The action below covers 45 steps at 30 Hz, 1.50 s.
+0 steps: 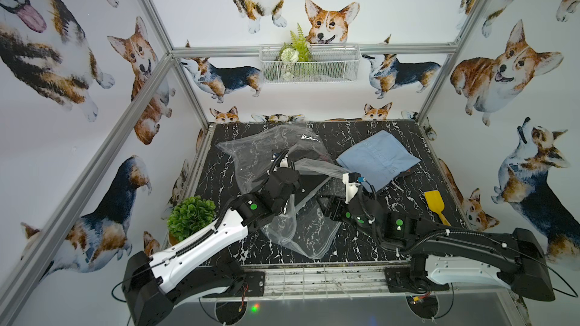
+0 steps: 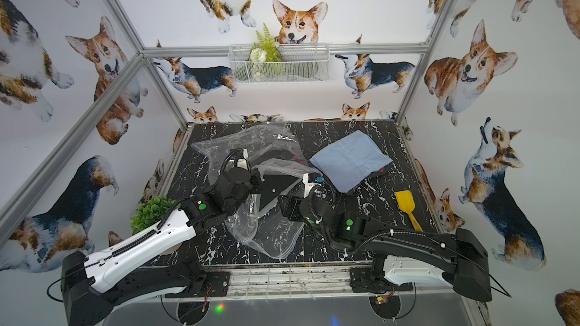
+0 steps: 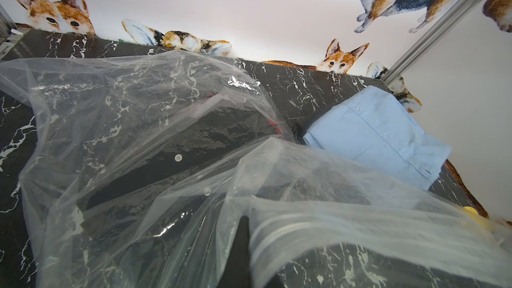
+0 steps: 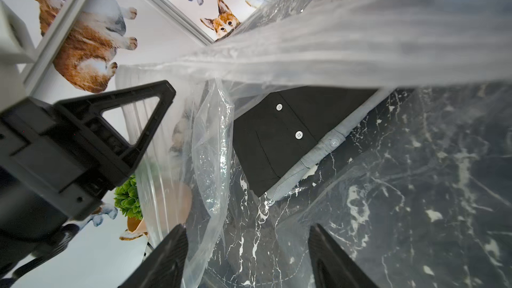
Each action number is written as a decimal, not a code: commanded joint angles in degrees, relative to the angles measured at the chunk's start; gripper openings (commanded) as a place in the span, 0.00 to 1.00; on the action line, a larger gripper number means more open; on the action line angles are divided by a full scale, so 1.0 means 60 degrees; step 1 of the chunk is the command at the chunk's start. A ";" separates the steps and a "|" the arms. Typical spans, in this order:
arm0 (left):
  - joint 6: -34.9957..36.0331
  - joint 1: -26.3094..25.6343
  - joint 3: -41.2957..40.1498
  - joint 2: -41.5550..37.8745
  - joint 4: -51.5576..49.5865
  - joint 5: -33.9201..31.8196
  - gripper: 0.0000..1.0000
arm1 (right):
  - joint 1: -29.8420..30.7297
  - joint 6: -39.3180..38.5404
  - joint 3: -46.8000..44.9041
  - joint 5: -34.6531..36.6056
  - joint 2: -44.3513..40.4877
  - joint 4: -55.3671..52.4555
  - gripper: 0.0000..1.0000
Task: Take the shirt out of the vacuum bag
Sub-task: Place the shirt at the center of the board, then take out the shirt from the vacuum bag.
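Two arms reach over a black marbled table [image 1: 417, 139] in both top views. At 8 o'clock stands a potted plant [image 1: 190, 217]. Next, the vacuum bag [image 1: 260, 152] sprawls crumpled from 11 o'clock across the middle down to 6 o'clock. The left jaws, above the table's centre, are clenched on its zip edge and hold a band of film raised and stretched toward 3 o'clock. Under that raised flap lies the black shirt [image 4: 277, 128], white buttons up. Its far part shows through the plastic in the left wrist view, and its near corner sits at the bag's mouth. Just beside it on the 5 o'clock side, the right jaws are released, part open and high at the mouth, grasping nothing. At 2 o'clock a folded blue shirt [image 1: 378, 159] rests outside the bag, and a yellow spatula [image 1: 434, 205] lies at 4 o'clock.
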 commanded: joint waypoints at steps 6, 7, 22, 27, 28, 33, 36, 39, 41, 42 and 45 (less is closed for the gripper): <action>-0.0216 0.0013 0.0020 -0.0137 0.0044 -0.0230 0.00 | -0.1263 0.0907 -0.0216 -0.1257 0.1675 0.1455 0.72; -0.0236 0.0013 -0.0010 -0.0150 0.0044 -0.0244 0.00 | -0.1514 0.0977 -0.0204 -0.1524 0.1941 0.1513 0.72; -0.0368 0.0016 -0.0738 -0.0538 0.0000 -0.0336 0.00 | -0.4786 0.0163 0.1494 -0.3768 0.4791 0.1207 0.71; -0.0325 0.0014 -0.0903 -0.0672 -0.0015 -0.0364 0.00 | -0.5029 -0.0513 0.2452 -0.3323 0.4980 0.0091 0.71; -0.0324 0.0013 -0.0936 -0.0679 -0.0029 -0.0360 0.00 | -0.5042 -0.0645 0.2531 -0.3192 0.4853 -0.0055 0.70; -0.0302 0.0013 -0.1058 -0.0716 0.0089 -0.0310 0.00 | -0.4585 -0.0827 0.2448 -0.2860 0.3643 -0.0690 0.70; -0.0282 0.0013 -0.1070 -0.0640 0.0233 -0.0318 0.00 | -0.3669 -0.0774 0.2386 -0.2382 0.2943 -0.1053 0.71; -0.0239 0.0013 -0.1002 -0.0498 0.0292 -0.0286 0.00 | -0.3071 -0.0103 0.1862 -0.2438 0.2411 -0.0560 0.71; -0.0237 0.0013 -0.0971 -0.0460 0.0291 -0.0302 0.00 | -0.2787 0.0112 0.1542 -0.2340 0.2132 -0.0209 0.71; -0.0237 0.0013 -0.0965 -0.0472 0.0320 -0.0318 0.00 | -0.2649 0.0117 0.1497 -0.2206 0.2052 -0.0209 0.71; -0.0193 0.0013 -0.0957 -0.0474 0.0366 -0.0374 0.00 | -0.2609 0.0158 0.1608 -0.2268 0.2331 -0.0288 0.71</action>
